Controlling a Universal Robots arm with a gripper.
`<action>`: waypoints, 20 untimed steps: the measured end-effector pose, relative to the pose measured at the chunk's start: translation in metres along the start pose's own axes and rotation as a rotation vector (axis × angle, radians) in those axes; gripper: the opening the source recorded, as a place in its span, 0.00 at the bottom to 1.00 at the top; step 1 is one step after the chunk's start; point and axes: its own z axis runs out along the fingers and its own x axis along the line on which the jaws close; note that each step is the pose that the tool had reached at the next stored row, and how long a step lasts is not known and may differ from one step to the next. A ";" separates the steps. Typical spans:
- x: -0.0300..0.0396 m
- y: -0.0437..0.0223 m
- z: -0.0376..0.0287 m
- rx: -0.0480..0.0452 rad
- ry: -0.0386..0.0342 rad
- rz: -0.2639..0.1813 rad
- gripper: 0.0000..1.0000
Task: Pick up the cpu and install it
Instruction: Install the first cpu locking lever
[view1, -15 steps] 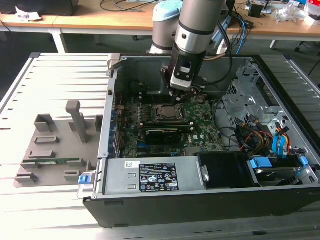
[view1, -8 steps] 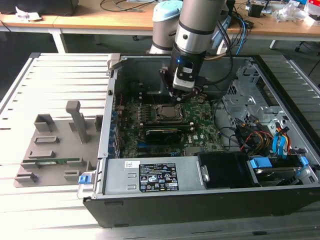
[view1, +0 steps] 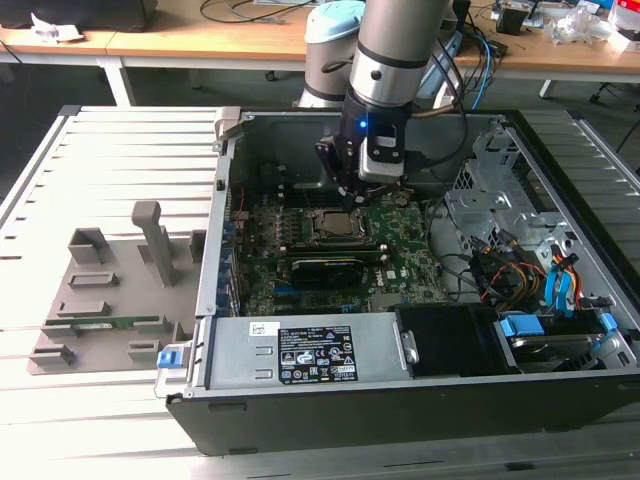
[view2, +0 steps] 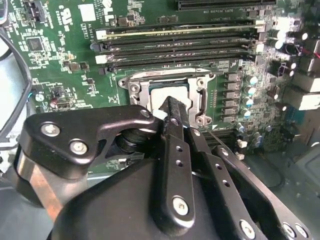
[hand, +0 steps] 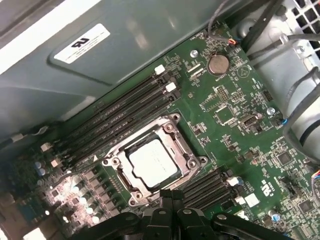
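Grey slatted tabletop (view1: 60, 180) carries an open computer case (view1: 400, 410) across the middle of the exterior view, with wooden desks (view1: 200, 40) along the upper edge. Inside, the cpu (view1: 327, 224) lies flat in the socket frame (hand: 172, 121) near the centre of the motherboard (view1: 410, 265), its silver top uncovered. The gripper (view1: 352, 190) hangs just above the socket, fingers pressed together with nothing between them. Memory slots (hand: 120, 115) run close beside the socket. The case wall (view1: 222, 200) stands toward the exterior view's left, and cables and a drive cage (view1: 500, 215) crowd its right.
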 end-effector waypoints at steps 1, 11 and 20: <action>0.0000 0.0000 0.0000 0.0018 -0.0017 -0.027 0.11; 0.0000 0.0000 0.0000 0.0006 -0.0043 -0.187 0.11; 0.0000 0.0000 0.0000 -0.0116 -0.0021 -0.305 0.11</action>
